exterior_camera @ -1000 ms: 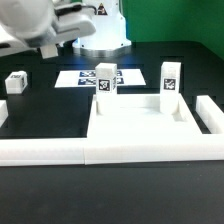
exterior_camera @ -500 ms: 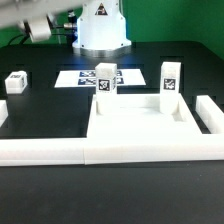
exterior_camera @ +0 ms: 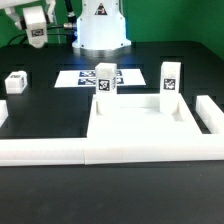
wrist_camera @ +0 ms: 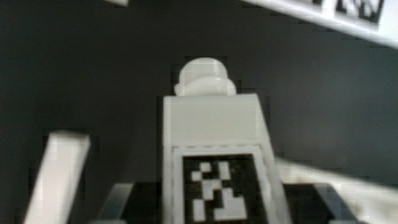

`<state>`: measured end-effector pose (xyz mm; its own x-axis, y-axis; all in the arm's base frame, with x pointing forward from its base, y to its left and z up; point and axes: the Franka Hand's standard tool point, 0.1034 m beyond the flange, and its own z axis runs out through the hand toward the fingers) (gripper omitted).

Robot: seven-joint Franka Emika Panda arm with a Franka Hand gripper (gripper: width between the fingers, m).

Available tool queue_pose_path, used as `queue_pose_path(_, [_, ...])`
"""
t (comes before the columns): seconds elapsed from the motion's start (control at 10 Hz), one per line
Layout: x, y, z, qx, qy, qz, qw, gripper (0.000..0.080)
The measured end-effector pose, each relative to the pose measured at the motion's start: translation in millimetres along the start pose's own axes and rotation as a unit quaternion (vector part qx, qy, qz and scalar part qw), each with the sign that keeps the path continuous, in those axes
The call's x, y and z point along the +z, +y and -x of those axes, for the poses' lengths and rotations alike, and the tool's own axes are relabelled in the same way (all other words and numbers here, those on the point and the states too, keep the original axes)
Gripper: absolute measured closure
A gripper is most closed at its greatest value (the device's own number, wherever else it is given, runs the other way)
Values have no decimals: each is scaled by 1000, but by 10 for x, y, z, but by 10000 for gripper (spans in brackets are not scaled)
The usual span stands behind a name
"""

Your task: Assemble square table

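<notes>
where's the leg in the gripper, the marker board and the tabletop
held leg [wrist_camera: 214, 125], wrist view, white body above its tag
marker board [exterior_camera: 75, 77], exterior view, printed face
tabletop [exterior_camera: 140, 125], exterior view, bare flat middle

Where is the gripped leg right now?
Exterior view's upper left: the leg hangs between the jaws, well above the black table, left of the robot base.

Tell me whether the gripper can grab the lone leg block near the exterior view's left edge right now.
Probably not yet. The gripper already appears shut on another leg, so its jaws are occupied. The lone leg block itself stands apart on the black table, nothing crowding it.
</notes>
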<state>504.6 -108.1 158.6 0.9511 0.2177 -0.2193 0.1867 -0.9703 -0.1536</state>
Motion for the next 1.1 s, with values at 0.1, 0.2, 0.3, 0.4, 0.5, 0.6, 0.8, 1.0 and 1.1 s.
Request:
queue_pose_path(0.1, [-80,-167,-215,18,22,11,1000,509])
queue_pose_path(0.2, [-155,-387,-483,43,62,25,997,509])
queue_pose_path(0.3, [-177,-607,-667,63,86,32,994,509])
queue_pose_path(0.4, [-171,-763,-777,57,108,37,992,509])
queue_pose_path(0.5, [-185,-704,-811,46,155,47,986,509])
queue_pose_path(0.6, [-169,-654,-776,50,187,58,979,509])
queue_pose_path(0.8, [-145,-670,-768,49,188,59,979,509])
queue_pose_path(1.0, [-58,-907,-928,84,212,53,972,509])
queue_pose_path(1.1, [23,-1144,-1094,102,216,43,970,509])
